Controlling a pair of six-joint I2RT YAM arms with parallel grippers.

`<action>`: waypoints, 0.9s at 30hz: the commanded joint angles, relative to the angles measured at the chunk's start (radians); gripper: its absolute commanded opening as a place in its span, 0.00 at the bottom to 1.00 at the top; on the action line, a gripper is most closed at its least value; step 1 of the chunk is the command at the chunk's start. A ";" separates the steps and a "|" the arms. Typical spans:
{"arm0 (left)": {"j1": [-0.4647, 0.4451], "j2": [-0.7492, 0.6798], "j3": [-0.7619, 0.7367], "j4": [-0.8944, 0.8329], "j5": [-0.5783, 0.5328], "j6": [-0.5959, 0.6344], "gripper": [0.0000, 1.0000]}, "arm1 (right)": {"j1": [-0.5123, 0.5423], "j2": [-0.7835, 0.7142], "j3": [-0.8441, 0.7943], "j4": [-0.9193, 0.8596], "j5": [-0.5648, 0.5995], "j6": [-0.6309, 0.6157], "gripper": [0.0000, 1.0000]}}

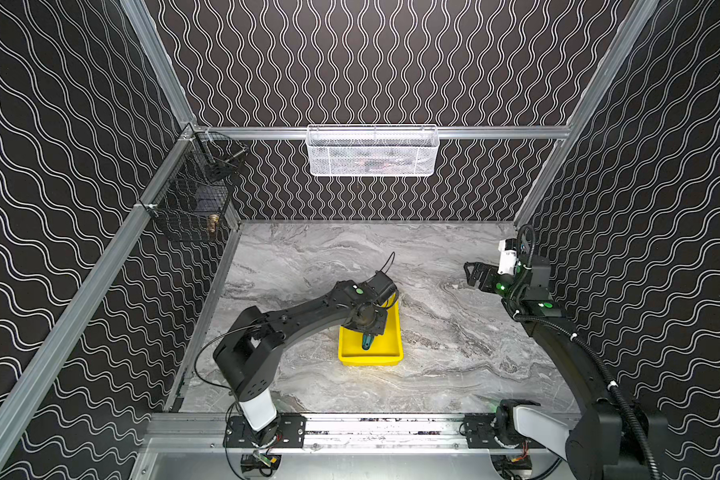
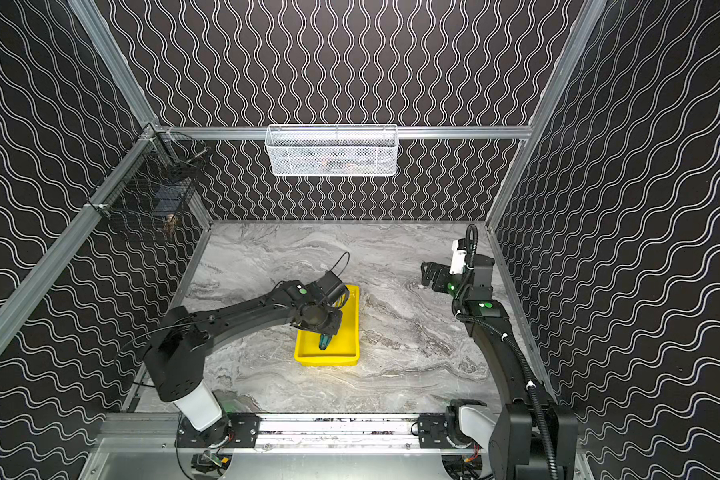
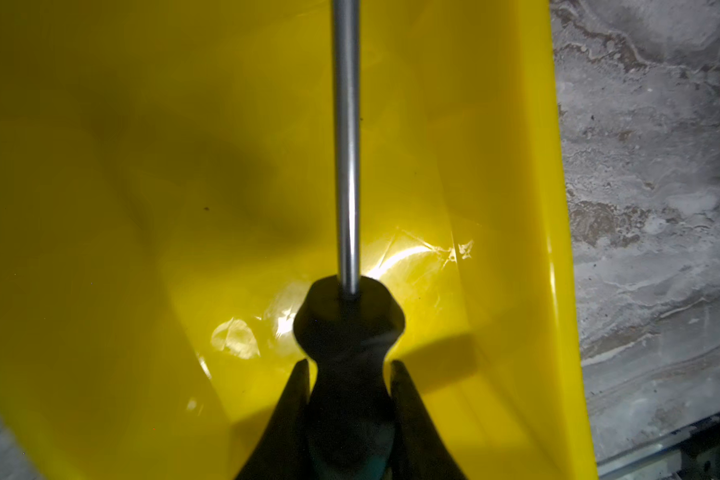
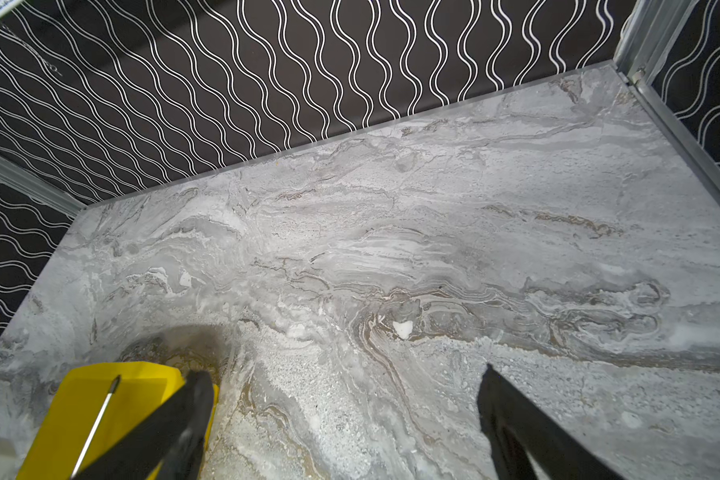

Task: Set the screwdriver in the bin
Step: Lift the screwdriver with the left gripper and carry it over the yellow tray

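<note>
The left gripper (image 3: pixel 350 365) is found clamped tight on the screwdriver (image 3: pixel 347 166) handle, held over the bin (image 3: pixel 516 208). The right gripper (image 4: pixel 344 378) is seen spread wide, empty.

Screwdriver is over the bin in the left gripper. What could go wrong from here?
1. The screwdriver tip sits close to the bin end wall in the right wrist view; released tilted, it might ride onto the rim.
2. The left gripper is shut on the handle; I cannot tell its height above the floor, so a drop could bounce it out of the shallow bin.
</note>
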 commanded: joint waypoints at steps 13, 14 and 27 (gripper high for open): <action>-0.017 0.099 -0.093 0.123 0.032 -0.015 0.03 | 0.001 0.022 -0.005 0.014 0.008 -0.005 0.99; -0.017 0.104 -0.096 0.124 0.032 -0.016 0.04 | 0.001 0.023 -0.003 0.014 0.008 -0.005 0.99; -0.019 0.108 -0.079 0.103 0.008 -0.008 0.37 | 0.001 0.024 -0.002 0.010 0.008 -0.005 0.99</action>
